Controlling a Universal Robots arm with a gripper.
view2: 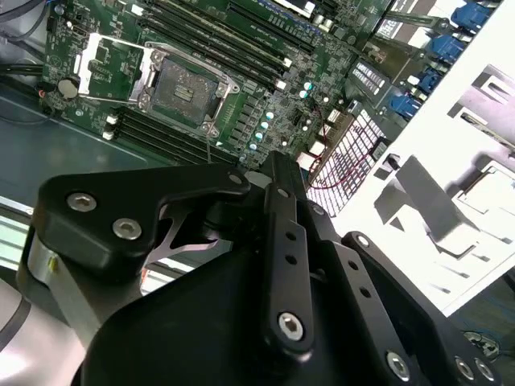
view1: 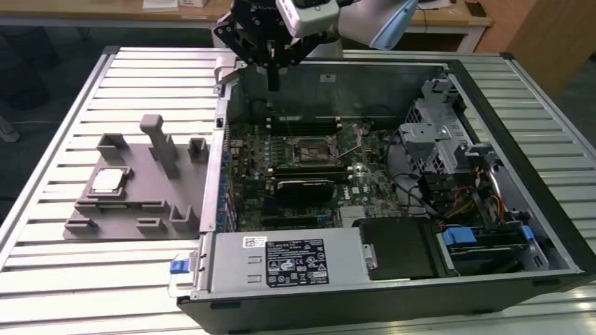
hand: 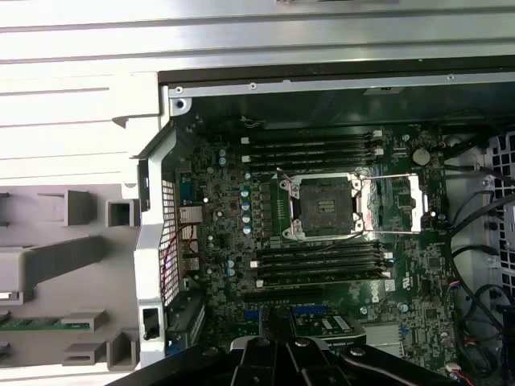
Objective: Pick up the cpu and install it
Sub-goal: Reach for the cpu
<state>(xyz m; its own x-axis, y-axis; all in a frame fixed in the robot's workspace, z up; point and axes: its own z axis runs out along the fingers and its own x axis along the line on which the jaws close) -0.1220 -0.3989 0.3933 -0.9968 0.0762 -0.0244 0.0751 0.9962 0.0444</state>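
Slats (view1: 56, 279) of a metal table carry the grey tray (view1: 139, 209). The cpu (view1: 107, 180) lies flat in one of its recesses, silver top up, well apart from the pincer (view1: 273, 86) toward the exterior view's left. The tray's upright blocks (view1: 160, 143) and the side wall (view1: 222, 160) of the open computer case (view1: 373, 307) stand between the two. The pincer hangs over the case's far edge, pressed together and holding nothing. Below it, the first wrist view makes plain what the exterior view leaves small: the socket (hand: 324, 207) lies bare, its metal frame (hand: 396, 205) swung open beside it, with memory slots (hand: 318, 261) on either flank. Toward the exterior view's right of the pincer, cables (view1: 447, 202) and a drive cage (view1: 437, 136) crowd the case.
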